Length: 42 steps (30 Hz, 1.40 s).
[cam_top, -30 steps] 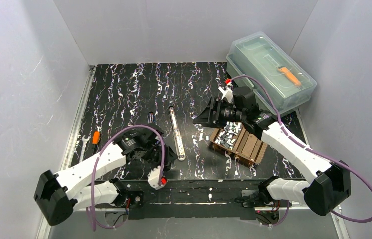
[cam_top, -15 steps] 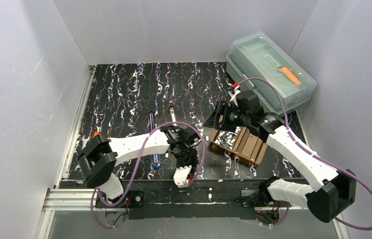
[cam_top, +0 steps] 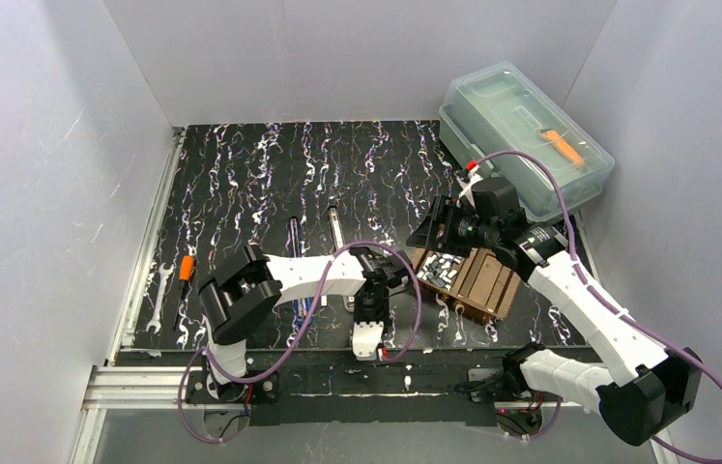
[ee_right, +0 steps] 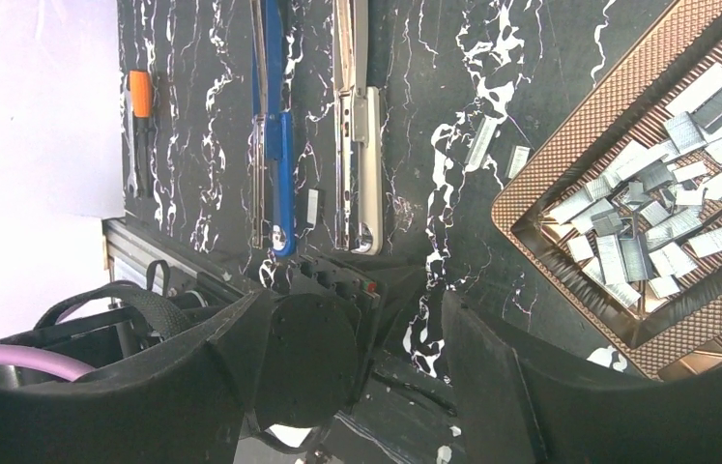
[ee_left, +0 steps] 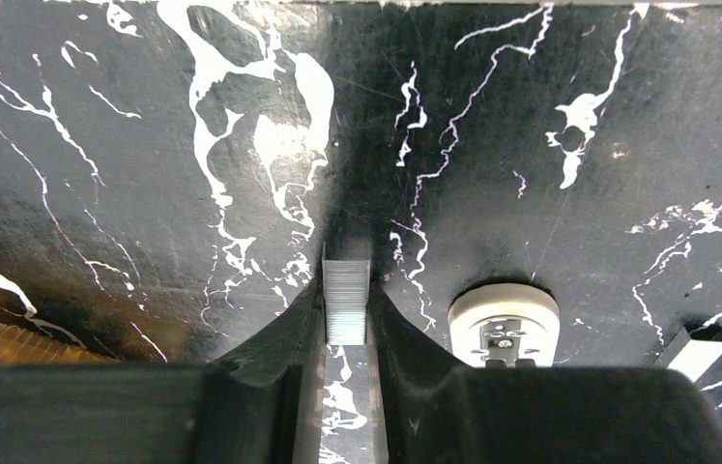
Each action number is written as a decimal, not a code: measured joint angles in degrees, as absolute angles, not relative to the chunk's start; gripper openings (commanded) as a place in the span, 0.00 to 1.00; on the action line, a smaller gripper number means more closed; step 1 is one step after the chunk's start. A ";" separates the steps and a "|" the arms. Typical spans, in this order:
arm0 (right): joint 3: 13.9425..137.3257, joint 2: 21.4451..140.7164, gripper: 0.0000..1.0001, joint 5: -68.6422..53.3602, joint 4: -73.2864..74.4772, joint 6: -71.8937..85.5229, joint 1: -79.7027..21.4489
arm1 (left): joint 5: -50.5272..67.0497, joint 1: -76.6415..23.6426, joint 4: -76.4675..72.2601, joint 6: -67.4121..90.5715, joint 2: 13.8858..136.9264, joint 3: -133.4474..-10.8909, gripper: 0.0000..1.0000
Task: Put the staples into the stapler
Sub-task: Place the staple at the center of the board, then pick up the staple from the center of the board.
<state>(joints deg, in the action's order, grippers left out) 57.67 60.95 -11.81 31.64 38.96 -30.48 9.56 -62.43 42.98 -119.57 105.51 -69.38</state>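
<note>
Left wrist view: left gripper [ee_left: 346, 290] pinched fully closed on one staple strip [ee_left: 346, 307], its end poking out past the tips, over the table [ee_left: 96, 193] near the front edge; stapler [ee_right: 355, 145] lies opened flat just beyond, chrome magazine beside its blue arm; judged step: carrying strip to magazine; next move calls for lining the strip lengthwise over the channel, then lowering; farther right, staples [ee_right: 647, 222] heaped in brown tray [ee_right: 531, 193]; right gripper [ee_right: 357, 300] hangs wide apart, holding nothing.
</note>
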 measured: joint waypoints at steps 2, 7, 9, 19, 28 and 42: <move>57.67 60.95 0.74 -12.23 31.64 38.98 -30.37 | 8.38 -62.74 42.96 -119.57 105.67 -69.54 0.32; 57.67 60.95 0.74 -13.15 31.59 39.00 -30.33 | 7.22 -63.44 43.53 -118.19 105.75 -70.02 0.50; 57.67 60.95 0.74 -13.45 31.59 39.03 -30.33 | 7.25 -63.64 43.59 -117.34 105.75 -70.13 0.51; 57.67 61.45 0.74 -13.45 31.57 38.98 -29.89 | 7.64 -64.69 41.91 -112.88 102.43 -68.99 0.59; 61.36 64.69 0.74 -13.17 31.55 38.76 -28.99 | 9.06 -65.47 40.25 -104.36 80.23 -61.65 0.62; 63.05 78.83 0.71 6.28 31.66 40.97 -45.93 | 7.38 -65.49 32.05 -81.17 38.94 -44.34 0.62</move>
<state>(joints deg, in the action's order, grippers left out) 63.05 78.83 6.28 31.66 40.97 -45.93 7.38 -65.49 32.05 -81.17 38.94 -44.34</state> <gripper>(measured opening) 0.732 0.622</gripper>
